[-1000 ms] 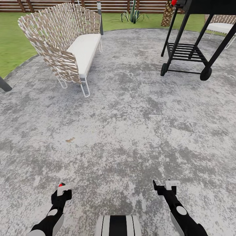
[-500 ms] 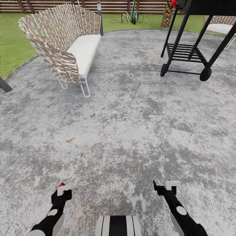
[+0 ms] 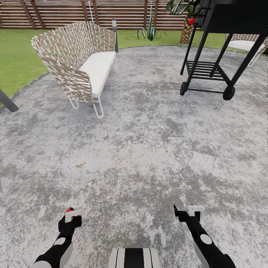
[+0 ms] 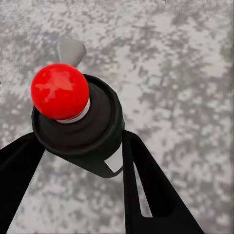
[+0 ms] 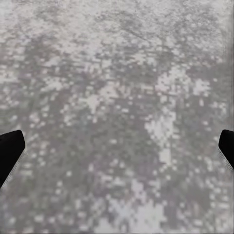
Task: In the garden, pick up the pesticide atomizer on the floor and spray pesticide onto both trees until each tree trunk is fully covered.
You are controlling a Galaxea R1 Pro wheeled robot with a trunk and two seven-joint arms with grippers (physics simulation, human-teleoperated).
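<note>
Left gripper point(image 3: 69, 215) low over the paving point(image 3: 149, 149), fingers point(image 4: 146, 195) clamped on the atomizer point(image 4: 80, 124), its red-capped top up. Right gripper point(image 3: 188, 214) spread wide, empty, over bare stone. Beyond: wicker bench point(image 3: 80, 63) left, black grill cart point(image 3: 219, 44) right, fence point(image 3: 74, 13) behind the lawn point(image 3: 18, 56).

Mottled grey stone paving point(image 3: 149, 149) under both grippers looks rough and matt; ahead of the left gripper point(image 3: 70, 216), a woven wicker bench point(image 3: 70, 63) with white cushion; beyond the right, a black metal cart point(image 3: 212, 69); wooden slat fence point(image 3: 56, 15)
</note>
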